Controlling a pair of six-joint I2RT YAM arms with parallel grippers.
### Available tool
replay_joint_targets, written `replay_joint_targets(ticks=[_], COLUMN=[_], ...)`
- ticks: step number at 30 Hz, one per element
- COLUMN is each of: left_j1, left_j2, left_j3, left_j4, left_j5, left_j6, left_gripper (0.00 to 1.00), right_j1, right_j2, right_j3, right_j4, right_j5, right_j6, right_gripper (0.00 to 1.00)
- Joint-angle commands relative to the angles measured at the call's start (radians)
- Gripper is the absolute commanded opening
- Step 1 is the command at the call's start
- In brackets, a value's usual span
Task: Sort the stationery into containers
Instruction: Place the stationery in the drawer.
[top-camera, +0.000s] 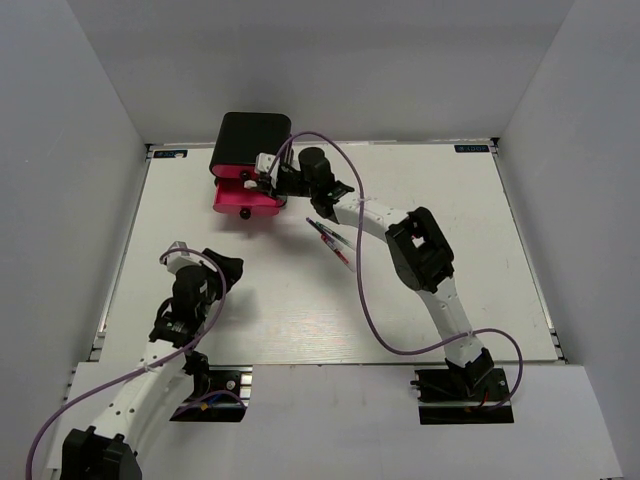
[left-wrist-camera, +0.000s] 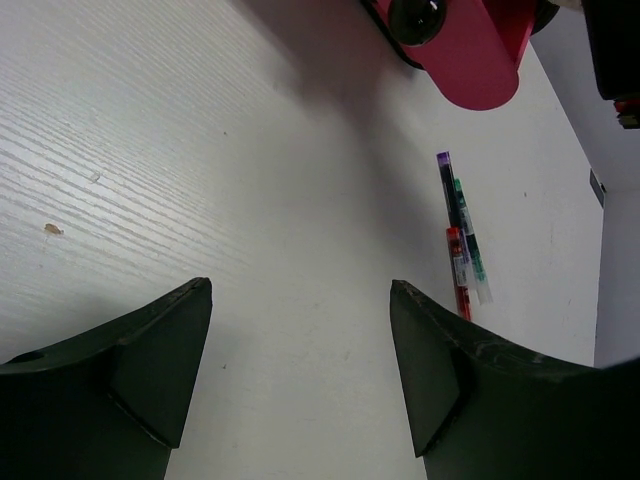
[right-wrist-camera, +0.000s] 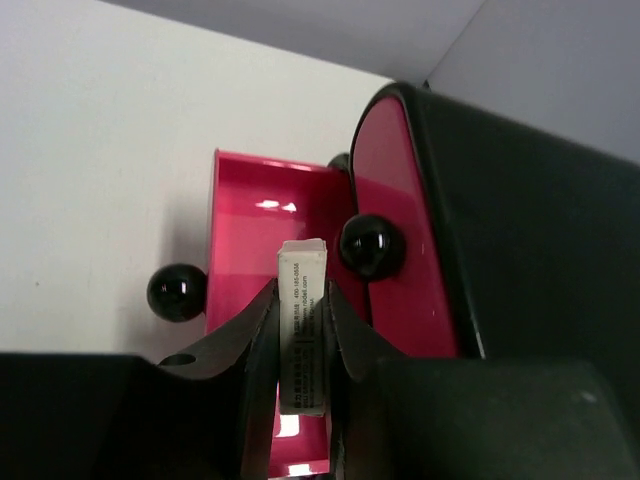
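The small white block (right-wrist-camera: 302, 330) is being pinched by the right tool (right-wrist-camera: 300, 298) over the open pink drawer (right-wrist-camera: 240, 230) of the black cabinet (right-wrist-camera: 530, 250). The left tool (left-wrist-camera: 300, 288) is being held spread above the surface (left-wrist-camera: 150, 150); pens (left-wrist-camera: 460, 235) are lying nearby.

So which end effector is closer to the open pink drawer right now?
Right. The right end effector holds a small white block over the open pink plastic drawer; the left end effector sits open, well back toward the near-left.
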Motion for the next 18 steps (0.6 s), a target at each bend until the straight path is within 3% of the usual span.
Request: replay_joint_targets(ticks=[1,4,12,16,17,18], left_j1=[-0.001,-0.001,-0.001,-0.001,-0.001,0.010], left_j2=[0.016,0.039,0.138,0.203,0.221,0.261], left_j3=[0.003,0.003,0.003,0.003,0.003,0.003], left_j4=[0.043,0.067,0.166,0.264,0.290,0.338], left_j5=[0.018,0.018,0.018,0.018,0.018,0.018], left_j6=[-0.003,-0.003,-0.012,-0.012,-0.012,-0.026], left_gripper=[0.82,0.82,0.79,0.69,0.64,0.53], right_j1=[0.002,-0.003,-0.003,-0.015,-0.021,-0.027], right_j2=[-0.006,-0.012,-0.068,-0.122,-0.159,-0.195], right_j3=[0.039,0.027,-0.026,-0.055,-0.081,-0.098], right_j4=[0.100,0.097,0.092,0.080,0.072,0.057], right_j5=[0.028,0.022,0.002,0.006,0.006,0.005], right_j6=[0.015,0.016,0.013,0.082,0.100,0.110], right_gripper=[0.24,0.43,0.50,0.15,0.00,0.00])
